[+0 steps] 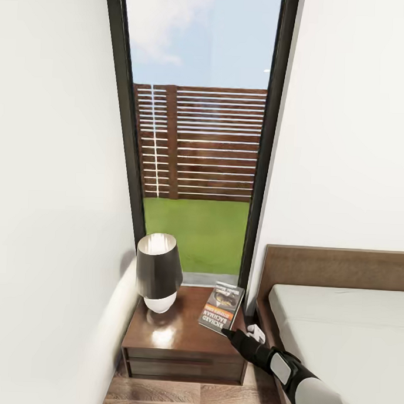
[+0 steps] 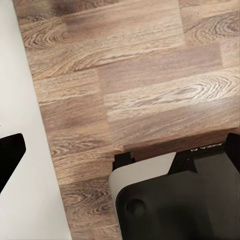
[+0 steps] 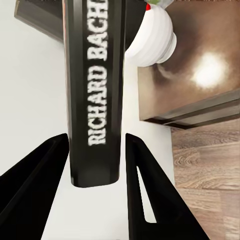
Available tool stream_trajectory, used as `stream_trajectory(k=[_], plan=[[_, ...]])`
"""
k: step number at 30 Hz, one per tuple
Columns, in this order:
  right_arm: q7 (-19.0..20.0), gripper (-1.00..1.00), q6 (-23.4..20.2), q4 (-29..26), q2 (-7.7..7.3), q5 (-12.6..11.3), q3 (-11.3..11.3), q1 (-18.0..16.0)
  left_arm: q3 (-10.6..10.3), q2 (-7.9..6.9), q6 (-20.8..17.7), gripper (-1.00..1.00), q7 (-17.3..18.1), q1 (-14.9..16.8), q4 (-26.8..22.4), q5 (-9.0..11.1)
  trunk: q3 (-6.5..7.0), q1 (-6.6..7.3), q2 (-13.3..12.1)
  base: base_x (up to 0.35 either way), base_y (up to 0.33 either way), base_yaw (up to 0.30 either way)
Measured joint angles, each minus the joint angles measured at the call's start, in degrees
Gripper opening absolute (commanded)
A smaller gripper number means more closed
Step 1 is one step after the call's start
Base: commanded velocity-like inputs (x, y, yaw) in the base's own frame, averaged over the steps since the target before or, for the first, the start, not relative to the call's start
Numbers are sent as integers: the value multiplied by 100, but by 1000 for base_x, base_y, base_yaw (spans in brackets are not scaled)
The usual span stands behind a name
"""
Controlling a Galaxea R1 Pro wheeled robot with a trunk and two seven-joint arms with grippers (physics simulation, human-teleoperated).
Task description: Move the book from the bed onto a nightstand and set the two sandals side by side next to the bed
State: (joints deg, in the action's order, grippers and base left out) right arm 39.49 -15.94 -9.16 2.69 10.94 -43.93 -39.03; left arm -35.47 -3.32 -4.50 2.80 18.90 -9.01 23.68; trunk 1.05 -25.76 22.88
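Ahead, our right arm stretches forward from the lower right, its black right gripper meeting the near corner of the book. Through the right wrist camera we see the dark spine, lettered in white, standing between the two black fingers, with a slight gap showing on either side, so we cannot tell whether they clamp it. The thick book sits tilted over the glossy dark brown nightstand, just beyond the fingertips. Beyond and left of the gripper stands a lamp, dark-shaded on a ribbed white base. Right of the arm lies the bed, pale mattress in a brown frame. Our left wrist camera faces wood-plank floor.
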Motion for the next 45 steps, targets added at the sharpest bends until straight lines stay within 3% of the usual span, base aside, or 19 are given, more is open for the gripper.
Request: stream_trajectory(k=[20, 27, 34, 39, 45], plan=[[-55, -100, -72, -15, -33, -3, 9, -2, -7, 3, 33, 100, 0, -1, -8, -5, -120, 0, 0, 0, 0, 94], [-77, -100, -73, -37, -26, -10, 4, -92, -9, 23, -140, 100, 65, 34, -56, -5, -174, 1, -5, 0, 0, 126], [-31, -100, -71, -39, -57, -5, 0, -115, -38, 261, -846, 100, 94, 284, -298, 8, -228, 1, -9, 0, 0, 128], [-7, -100, -26, -42, -58, -9, -7, -113, -52, 416, -1023, 100, 85, 535, -389, -4, -268, 1, -10, 0, 0, 113], [6, -100, -1, -45, -60, -16, -24, -111, -52, 473, -1113, 100, 103, 805, -402, -13, -288, 2, -9, 0, 0, 40]])
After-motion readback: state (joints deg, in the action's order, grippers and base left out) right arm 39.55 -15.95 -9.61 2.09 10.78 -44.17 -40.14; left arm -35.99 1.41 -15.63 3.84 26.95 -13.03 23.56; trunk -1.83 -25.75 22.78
